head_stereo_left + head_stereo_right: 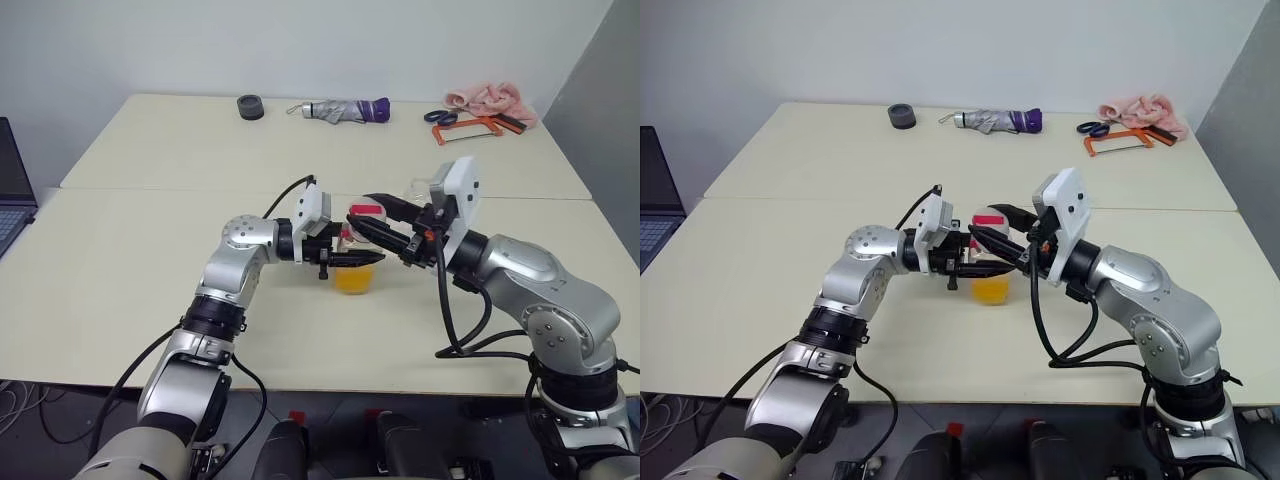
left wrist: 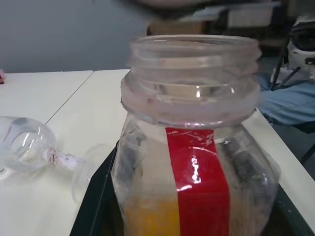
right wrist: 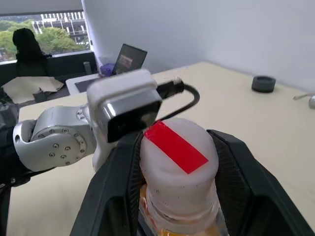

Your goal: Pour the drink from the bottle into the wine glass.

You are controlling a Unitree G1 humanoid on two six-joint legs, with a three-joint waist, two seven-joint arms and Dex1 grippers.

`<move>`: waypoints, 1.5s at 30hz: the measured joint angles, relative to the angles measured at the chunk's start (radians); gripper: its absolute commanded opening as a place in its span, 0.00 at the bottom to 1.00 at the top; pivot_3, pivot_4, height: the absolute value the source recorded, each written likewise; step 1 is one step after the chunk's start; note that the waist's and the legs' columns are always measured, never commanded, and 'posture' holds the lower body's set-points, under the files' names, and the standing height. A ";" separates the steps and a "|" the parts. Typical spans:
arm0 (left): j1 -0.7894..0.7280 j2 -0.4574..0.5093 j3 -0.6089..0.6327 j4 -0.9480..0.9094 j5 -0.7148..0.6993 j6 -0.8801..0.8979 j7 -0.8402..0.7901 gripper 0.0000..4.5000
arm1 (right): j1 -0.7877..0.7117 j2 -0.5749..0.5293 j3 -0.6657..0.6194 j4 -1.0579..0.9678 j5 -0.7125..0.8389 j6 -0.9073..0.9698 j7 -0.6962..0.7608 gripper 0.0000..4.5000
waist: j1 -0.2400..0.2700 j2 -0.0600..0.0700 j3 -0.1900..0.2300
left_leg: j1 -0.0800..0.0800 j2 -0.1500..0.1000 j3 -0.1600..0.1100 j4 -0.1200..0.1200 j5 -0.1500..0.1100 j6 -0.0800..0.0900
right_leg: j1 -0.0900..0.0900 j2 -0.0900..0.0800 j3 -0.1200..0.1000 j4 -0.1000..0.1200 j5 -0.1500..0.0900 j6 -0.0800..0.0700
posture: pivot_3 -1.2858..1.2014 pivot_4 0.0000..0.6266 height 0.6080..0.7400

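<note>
The bottle [image 1: 355, 268] stands upright on the near table [image 1: 120, 290], just in front of the seam between the two tabletops. It is clamped around its body by the left gripper [image 1: 350, 258], which reaches in level from the left. The drink [image 2: 147, 219] fills only the lower part of the bottle — orange-yellow, below the red label strip [image 2: 199, 182].

The cap [image 3: 177, 157] is whitish with a red strip across its top. It is seen between the right gripper's [image 1: 375, 228] black fingers [image 3: 241, 177], which are closed on it from either side; in the left wrist view the bottle's threaded neck [image 2: 192, 73] is bare, with the cap blurred just above it.

The glass [image 2: 29, 147] lies on its side on the table beyond the bottle — bowl, stem and foot all resting flat.
</note>
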 measured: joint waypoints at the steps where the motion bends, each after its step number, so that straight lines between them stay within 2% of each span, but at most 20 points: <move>1: 0.002 0.000 0.000 0.000 -0.001 0.003 0.002 0.38 | 0.003 0.000 -0.006 -0.005 0.000 -0.008 -0.001 0.38 | 0.000 0.000 0.000 | 0.000 0.000 0.000 0.000 0.000 0.000 | 0.000 0.000 0.000 0.000 0.000 0.000 | 0.52 0.24 1.00; 10: 0.005 -0.002 0.021 -0.006 -0.010 0.025 0.040 0.38 | 0.082 -0.019 -0.153 -0.102 0.004 -0.040 -0.076 0.38 | 0.001 0.000 0.000 | 0.000 0.000 0.000 0.000 0.000 0.000 | 0.000 0.000 0.000 0.000 0.000 0.000 | 0.52 0.24 1.00; 12: 0.007 -0.005 0.030 -0.007 -0.017 0.030 0.045 0.38 | 0.163 -0.052 -0.216 -0.138 0.002 -0.040 -0.090 0.38 | 0.001 0.000 0.000 | -0.001 0.000 0.000 0.000 0.000 0.000 | 0.000 0.000 0.000 -0.001 0.000 0.000 | 0.52 0.24 1.00; 16: 0.011 0.004 0.042 -0.011 -0.024 0.045 0.053 0.38 | 0.431 -0.151 -0.313 -0.174 -0.065 -0.065 -0.067 0.38 | 0.006 0.000 0.000 | -0.001 -0.001 0.000 0.000 0.000 0.000 | 0.000 -0.001 0.000 -0.002 0.000 0.000 | 0.52 0.24 1.00; 19: 0.013 0.003 0.042 -0.018 -0.027 0.050 0.057 0.38 | 0.647 -0.157 -0.368 -0.145 -0.166 -0.170 -0.034 0.38 | 0.005 0.000 0.000 | 0.000 -0.001 0.001 -0.001 0.000 0.000 | 0.001 -0.001 0.001 -0.002 -0.002 0.003 | 0.52 0.24 1.00; 21: 0.015 0.002 0.042 -0.021 -0.029 0.056 0.057 0.38 | 0.736 -0.138 -0.392 -0.101 -0.213 -0.235 -0.021 0.38 | 0.003 0.000 0.000 | 0.001 -0.001 0.001 0.000 0.000 0.000 | 0.001 -0.001 0.001 -0.001 -0.003 0.005 | 0.52 0.24 1.00; 25: 0.015 0.001 0.042 -0.022 -0.038 0.062 0.056 0.38 | 0.833 -0.097 -0.406 0.003 -0.292 -0.341 -0.016 0.38 | -0.004 0.000 0.000 | 0.003 0.001 0.003 0.000 0.000 0.000 | 0.001 0.001 0.003 0.000 -0.003 0.005 | 0.52 0.24 1.00; 29: 0.015 0.002 0.042 -0.022 -0.043 0.062 0.055 0.38 | 0.849 -0.095 -0.372 0.084 -0.363 -0.387 -0.020 0.38 | -0.005 0.000 0.000 | 0.003 0.001 0.003 0.000 0.000 0.000 | 0.001 0.002 0.003 0.000 -0.003 0.005 | 0.52 0.24 1.00; 33: 0.015 0.004 0.042 -0.022 -0.043 0.061 0.058 0.38 | 0.814 -0.092 -0.354 0.178 -0.397 -0.375 -0.031 0.68 | -0.001 0.000 0.000 | 0.003 0.000 0.003 0.000 0.000 0.000 | 0.001 0.001 0.003 0.000 -0.003 0.004 | 0.52 0.24 1.00; 37: 0.015 0.006 0.043 -0.022 -0.043 0.061 0.063 0.38 | 0.806 -0.080 -0.370 0.179 -0.358 -0.359 -0.016 0.99 | 0.000 0.000 0.000 | 0.002 0.000 0.003 0.000 0.000 0.000 | 0.001 0.001 0.003 0.000 -0.002 0.004 | 0.52 0.24 1.00; 45: 0.035 0.038 0.102 -0.022 -0.046 0.064 0.127 0.38 | 0.862 -0.212 -0.422 0.145 -0.331 -0.347 0.108 1.00 | 0.000 0.000 0.000 | 0.003 0.000 0.003 0.000 0.000 0.000 | 0.001 0.001 0.003 0.000 -0.003 0.005 | 0.52 0.24 1.00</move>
